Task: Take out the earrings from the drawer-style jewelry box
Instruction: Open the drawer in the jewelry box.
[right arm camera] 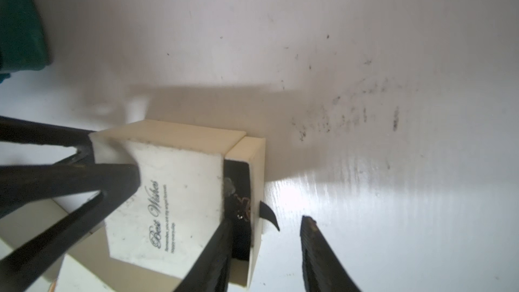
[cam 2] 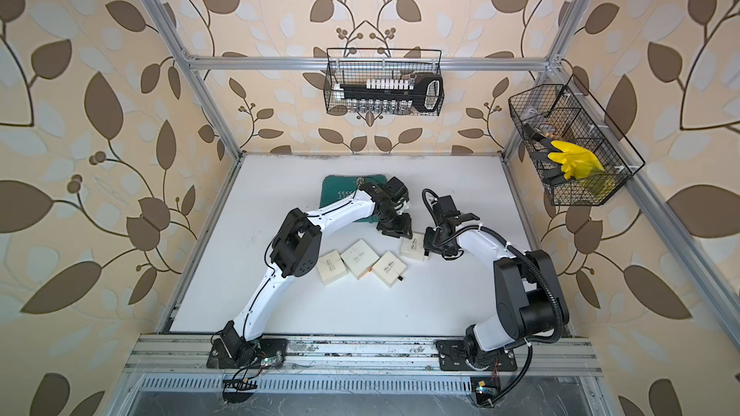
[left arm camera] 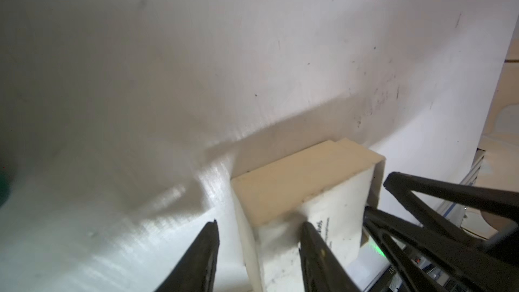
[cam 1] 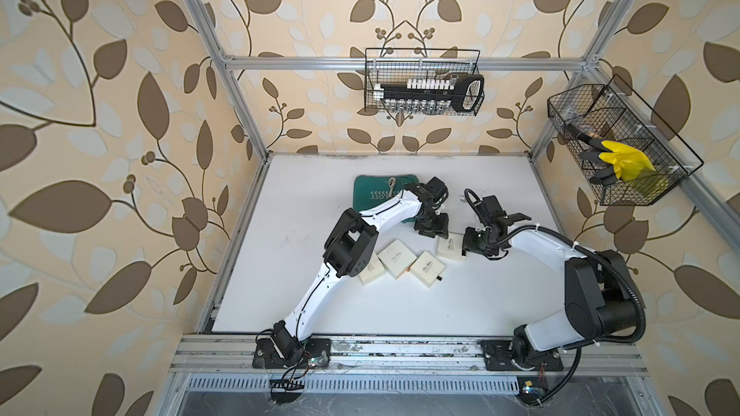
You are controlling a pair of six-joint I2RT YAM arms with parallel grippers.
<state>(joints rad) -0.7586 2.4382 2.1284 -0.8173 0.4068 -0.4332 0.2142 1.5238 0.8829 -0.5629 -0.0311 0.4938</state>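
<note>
Dimly, earrings (right arm camera: 230,186) are seen: pale bead, coppery loops, strung along the drawer (right arm camera: 255,158) front; pointing cannot be told. Left claw (left arm camera: 259,223) is closing and right claw (right arm camera: 268,219) is held part open.

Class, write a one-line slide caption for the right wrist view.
Right gripper straddles the part-open drawer front, earrings inside; left gripper touches the cream jewelry box.

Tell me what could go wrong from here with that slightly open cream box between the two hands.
The right hand straddles the front wall of the barely open drawer, right beside the earrings; closing may snag or flick them out.
The left hand looks to rest on the box without clamping it; pulling the drawer may drag the whole box.
</note>
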